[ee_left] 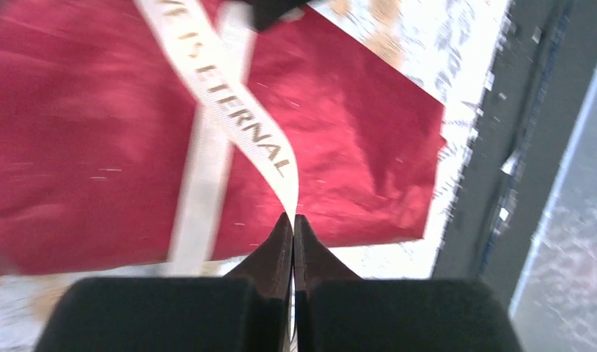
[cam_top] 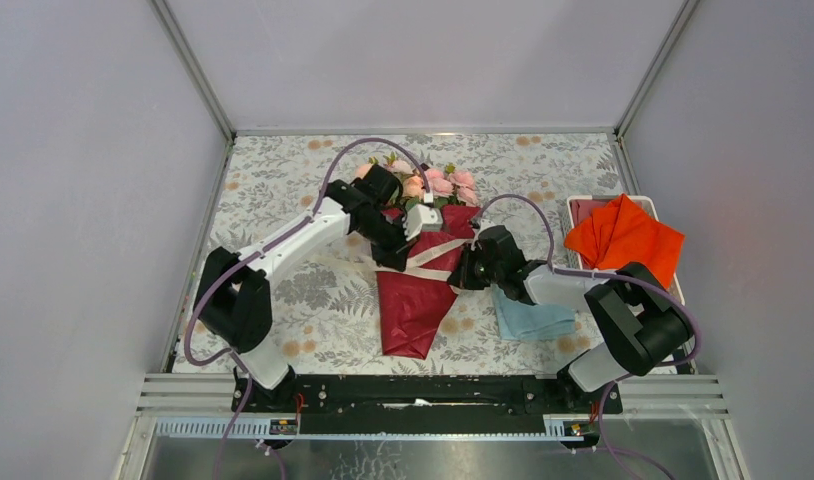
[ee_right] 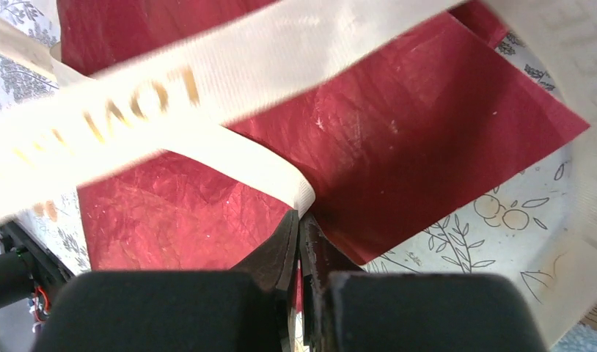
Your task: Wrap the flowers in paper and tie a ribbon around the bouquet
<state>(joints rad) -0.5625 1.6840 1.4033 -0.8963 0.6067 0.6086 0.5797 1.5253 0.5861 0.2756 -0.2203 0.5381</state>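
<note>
The left gripper (ee_left: 293, 224) has its two dark fingertips pressed together with no gap. The ribbon (ee_left: 229, 95) comes straight out from between them, pinched at the very tips. From there the cream band, printed with lettering that ends in "IS ETERNAL", rises over the paper (ee_left: 83, 147) and crosses a second, blurred pass of the same ribbon. The right gripper (ee_right: 300, 220) is closed just as tightly, its tips nipping another stretch of ribbon where it bends against the crimson sheet. A further length with gold letters runs across the right wrist view above it, out of focus.

From above, both grippers sit at the middle of the bouquet (cam_top: 415, 300), the left one at its left edge and the right one at its right edge, with the ribbon running across the cone between them. The bouquet lies flat on the printed tablecloth (cam_top: 283, 170) near the centre of the table, stem end toward the arm bases and wide end away. The flowers (cam_top: 438, 183), pink and peach with green leaves, stick out at the far end, partly behind the left arm. Just right of the cone's lower part lies a light blue cloth (cam_top: 533, 320), partly under the right arm. Farther right an orange-red cloth (cam_top: 623, 238) sits heaped in a white tray (cam_top: 593, 197)
</note>
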